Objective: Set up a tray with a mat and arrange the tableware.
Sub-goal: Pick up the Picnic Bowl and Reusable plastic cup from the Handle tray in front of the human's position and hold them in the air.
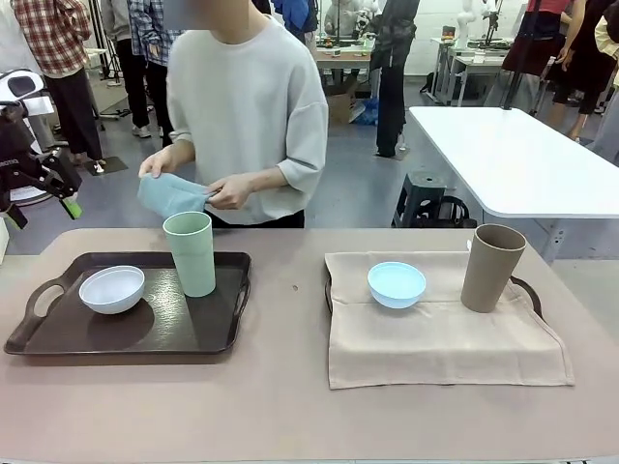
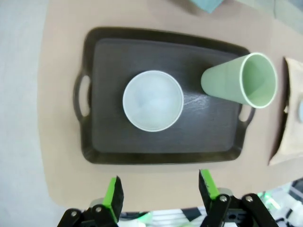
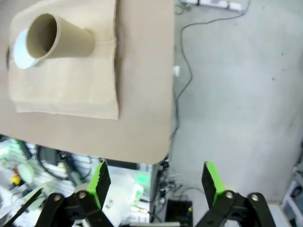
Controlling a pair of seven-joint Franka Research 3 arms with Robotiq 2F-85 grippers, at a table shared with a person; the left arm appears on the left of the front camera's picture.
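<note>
- Bench (image 1: 290, 416): bare strip btwn dark tray (image 1: 126, 352) and beige mat (image 1: 435, 343); near edge free, nothing on it.
- L pincer (image 2: 161, 190): open, empty, well above bench beside tray's long rim. White bowl (image 2: 153, 100) straight ahead of it, green tumbler (image 2: 236, 81) off to one side; both on the bare tray.
- R pincer (image 3: 155, 183): open, empty, past bench edge over floor. Tan tumbler (image 3: 57, 38) and blue bowl (image 1: 397, 283) sit on mat, well apart from it.
- Front view adds a person at far side holding a blue cloth (image 1: 172, 193).

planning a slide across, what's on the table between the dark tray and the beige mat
Just bare tabletop, apart from one tiny speck, in the front view.
</note>
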